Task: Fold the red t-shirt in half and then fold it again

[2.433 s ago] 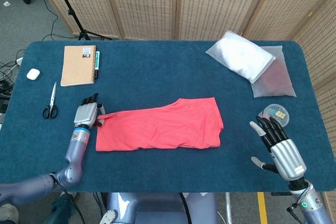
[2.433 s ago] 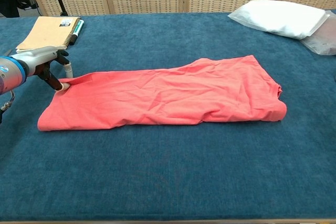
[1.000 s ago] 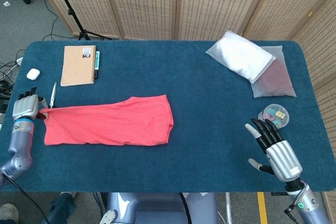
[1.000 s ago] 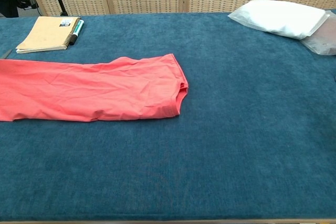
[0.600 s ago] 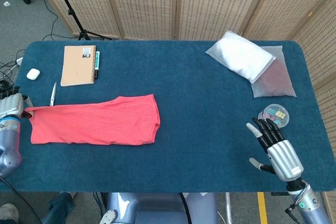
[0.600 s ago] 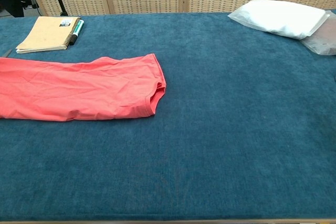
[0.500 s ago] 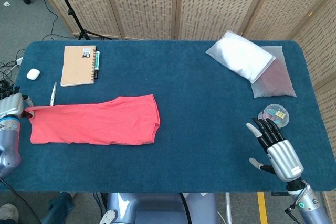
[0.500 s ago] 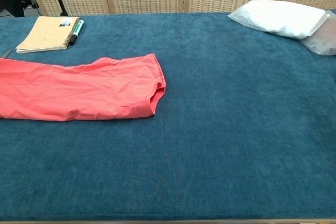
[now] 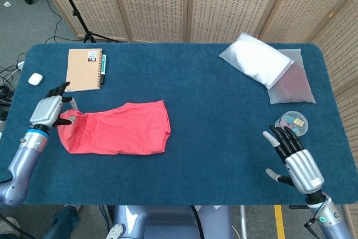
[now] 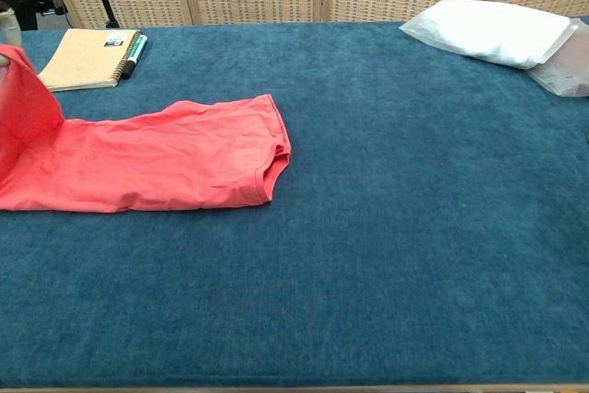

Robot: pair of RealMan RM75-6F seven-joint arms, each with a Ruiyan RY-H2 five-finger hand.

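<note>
The red t-shirt (image 9: 120,129) lies folded into a long strip on the left part of the blue table (image 9: 212,110). Its collar end points right; its left end is raised off the cloth. My left hand (image 9: 49,111) pinches that raised end between thumb and finger, above the shirt's left edge. In the chest view the shirt (image 10: 166,163) shows its left end curling upward at the frame's edge, and the hand itself is barely seen. My right hand (image 9: 293,158) hovers near the table's front right, fingers spread and holding nothing, far from the shirt.
A tan notebook (image 9: 84,69) with a pen (image 9: 104,65) lies behind the shirt, and a white case (image 9: 35,79) sits at the left edge. At back right are a white bagged pillow (image 9: 256,60) and a dark pouch (image 9: 293,85). A clear clip container (image 9: 293,121) stands just beyond my right hand.
My left hand dragged the shirt leftward across the table, then lifted its left end and carried it up and to the right. The right hand barely moved.
</note>
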